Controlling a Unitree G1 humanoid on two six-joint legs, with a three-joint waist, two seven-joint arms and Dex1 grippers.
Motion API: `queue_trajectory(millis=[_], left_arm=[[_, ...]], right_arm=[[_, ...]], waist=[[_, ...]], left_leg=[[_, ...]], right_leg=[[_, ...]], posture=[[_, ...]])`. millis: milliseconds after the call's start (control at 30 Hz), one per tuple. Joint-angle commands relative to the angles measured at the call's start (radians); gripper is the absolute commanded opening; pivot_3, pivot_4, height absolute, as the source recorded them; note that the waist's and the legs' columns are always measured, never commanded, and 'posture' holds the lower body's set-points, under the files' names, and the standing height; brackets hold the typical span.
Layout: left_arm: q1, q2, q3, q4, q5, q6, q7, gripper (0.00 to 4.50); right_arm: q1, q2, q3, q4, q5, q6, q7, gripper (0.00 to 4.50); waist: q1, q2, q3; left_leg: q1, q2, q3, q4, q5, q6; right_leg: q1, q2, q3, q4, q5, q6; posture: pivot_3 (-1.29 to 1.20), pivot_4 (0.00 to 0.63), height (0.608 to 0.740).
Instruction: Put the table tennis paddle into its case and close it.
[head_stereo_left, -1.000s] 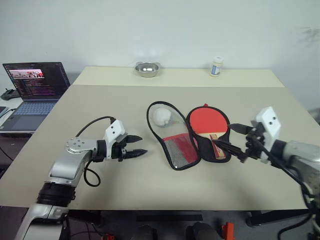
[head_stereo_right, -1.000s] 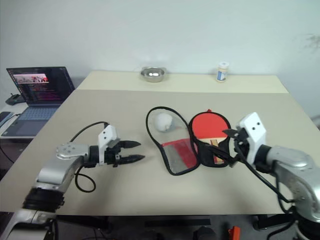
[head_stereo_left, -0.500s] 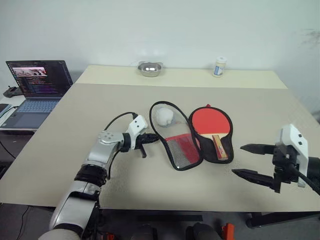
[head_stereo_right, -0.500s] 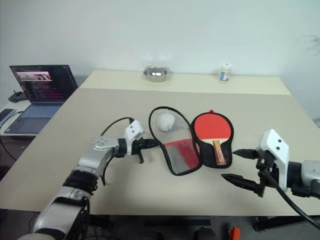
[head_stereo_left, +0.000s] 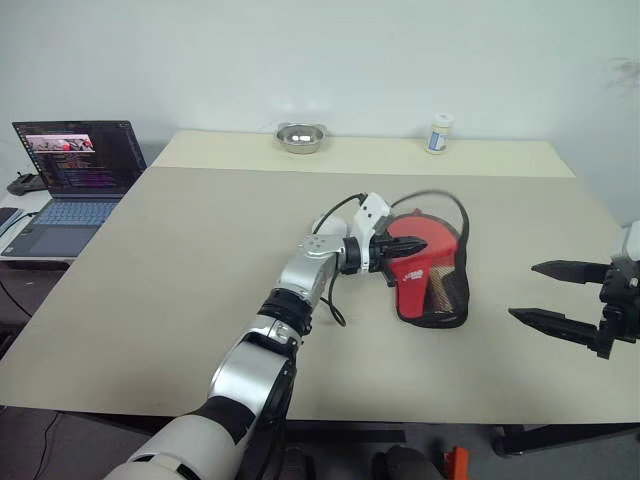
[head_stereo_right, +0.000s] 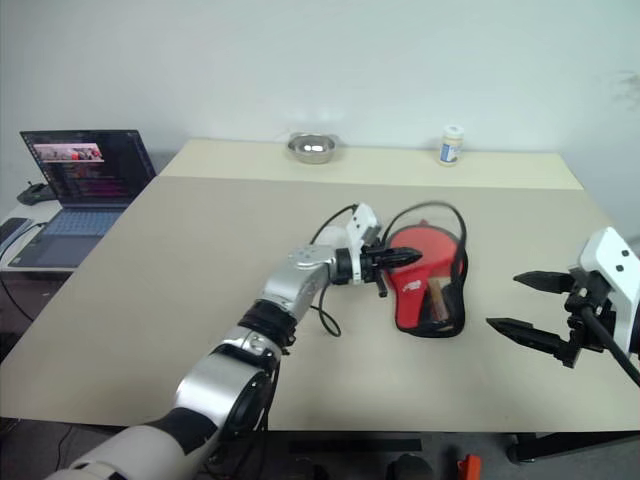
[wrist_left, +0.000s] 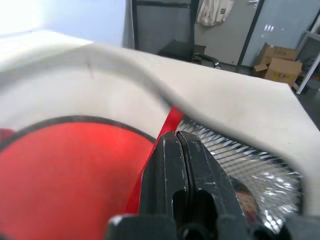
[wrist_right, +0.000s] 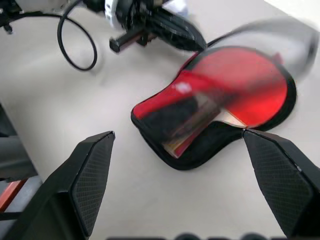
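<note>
The left gripper (head_stereo_right: 397, 259), clamped on the case (head_stereo_right: 432, 300) flap, apparently folds it over the table tennis paddle (head_stereo_right: 425, 243) lying inside. The right gripper (head_stereo_right: 528, 303) hovers wide open, empty, well right of the case.

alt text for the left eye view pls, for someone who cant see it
The robot's left tool, shut on the case flap, folds it over the table tennis paddle on a beige table. The right tool hangs open at the right edge. A laptop sits far left, with a metal bowl and small bottle at the back.
</note>
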Motion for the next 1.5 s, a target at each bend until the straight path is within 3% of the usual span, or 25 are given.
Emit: queue_trajectory(millis=[33,233,367,600,800,1233,1333,1500], left_arm=[[-0.012,0.023,0.01,-0.024,0.016,-0.078,-0.02,0.03],[0.106,0.147,0.032,-0.233,-0.025,-0.045,-0.111,0.03],[0.216,0.244,0.045,-0.483,-0.093,0.065,-0.173,0.03],[0.33,0.384,0.06,-0.765,-0.184,0.231,-0.203,0.03],[0.349,0.429,0.066,-0.811,-0.194,0.269,-0.184,0.03],[0.346,0.415,0.052,-0.743,-0.179,0.209,-0.176,0.03],[0.354,0.414,0.048,-0.741,-0.175,0.2,-0.175,0.0],[0.381,0.433,0.044,-0.744,-0.163,0.191,-0.172,0.0]], right_arm=[[-0.038,0.023,0.067,0.017,-0.018,-0.021,-0.066,4.5],[-0.208,0.16,0.325,0.168,-0.148,-0.063,-0.256,4.5],[-0.364,0.288,0.446,0.347,-0.234,-0.041,-0.388,4.5],[-0.48,0.385,0.55,0.603,-0.354,-0.118,-0.413,4.5],[-0.52,0.425,0.564,0.728,-0.378,-0.151,-0.385,4.5],[-0.577,0.508,0.667,0.849,-0.473,-0.177,-0.352,4.5],[-0.585,0.515,0.692,0.887,-0.495,-0.162,-0.338,3.89],[-0.577,0.519,0.716,0.895,-0.5,-0.133,-0.304,2.29]], waist=[[-0.002,0.0,0.0],[-0.01,0.001,-0.001],[-0.008,0.001,-0.001],[0.005,0.002,-0.001],[0.001,0.002,-0.001],[-0.006,0.003,-0.001],[-0.01,0.002,-0.002],[-0.012,0.001,-0.003]], left_leg=[[0.0,0.0,0.0,0.0,0.0,0.0],[0.002,0.0,0.002,-0.001,0.0,-0.001],[0.002,0.001,0.002,-0.001,0.001,-0.001],[0.0,0.0,0.002,0.0,0.001,-0.001],[0.0,0.0,0.002,0.002,0.0,0.0],[0.001,0.001,0.002,0.002,0.0,0.0],[0.002,0.001,0.003,0.003,0.0,-0.001],[0.007,0.001,0.004,0.002,0.0,-0.001]], right_leg=[[0.0,0.0,0.0,0.0,0.0,0.0],[0.0,0.0,0.002,0.001,0.001,-0.001],[-0.001,-0.001,0.002,0.001,0.003,-0.005],[-0.001,-0.001,0.002,0.001,0.003,-0.005],[0.0,-0.002,0.001,0.002,0.003,-0.005],[0.0,-0.001,0.002,0.003,0.003,-0.006],[0.0,-0.001,0.002,0.004,0.003,-0.006],[0.002,-0.001,0.004,0.009,0.003,-0.006]], posture=[[0.0,0.15,0.74],[0.0,0.15,0.74],[0.0,0.15,0.74],[0.0,0.15,0.74],[0.0,0.15,0.74],[0.0,0.15,0.74],[0.0,0.15,0.74],[0.0,0.15,0.74]])
